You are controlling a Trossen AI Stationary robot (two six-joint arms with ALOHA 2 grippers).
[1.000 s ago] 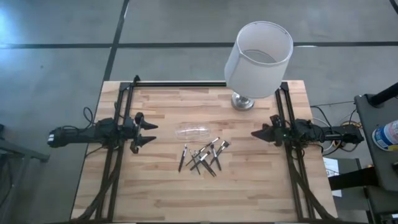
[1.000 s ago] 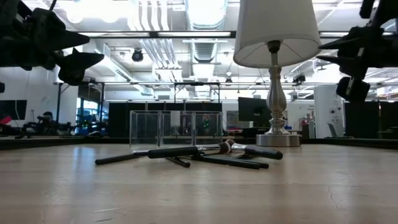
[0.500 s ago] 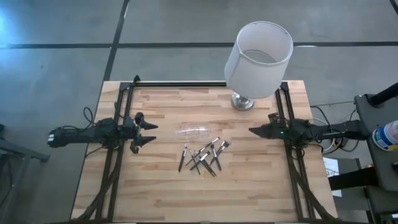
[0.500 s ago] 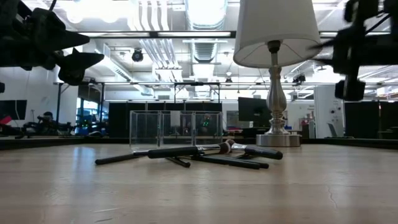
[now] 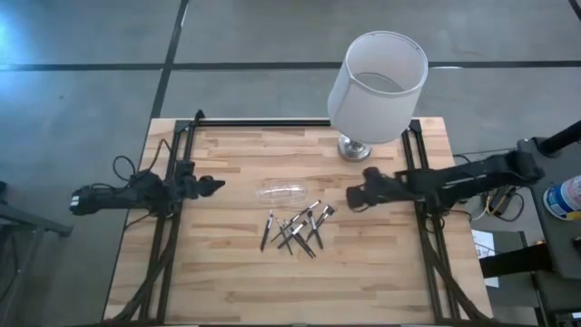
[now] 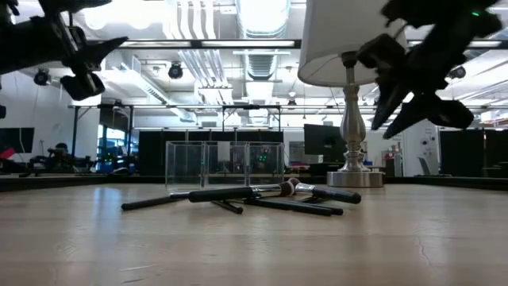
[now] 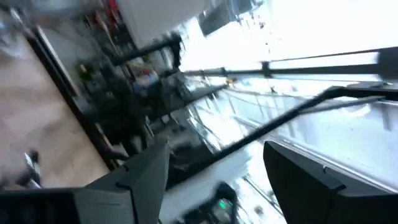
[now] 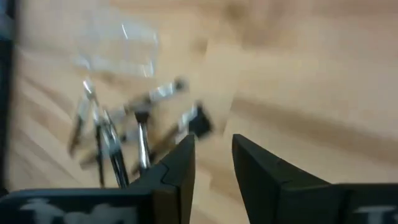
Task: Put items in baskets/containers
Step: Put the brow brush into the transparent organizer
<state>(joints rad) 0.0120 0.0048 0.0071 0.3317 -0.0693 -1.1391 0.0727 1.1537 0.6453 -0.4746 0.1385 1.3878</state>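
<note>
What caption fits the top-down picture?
Right gripper reaches toward piled brushes beside a clear tray; left gripper rises and turns.

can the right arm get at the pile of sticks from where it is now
Probably yes. The right gripper hangs above the table just beside the sticks, fingers apart, empty. Only bare wood lies between them. The lamp stands behind the arm, the clear tray off to the side, neither in its path.

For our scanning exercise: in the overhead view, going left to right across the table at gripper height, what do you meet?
Left gripper → small clear plastic tray → right gripper
</note>
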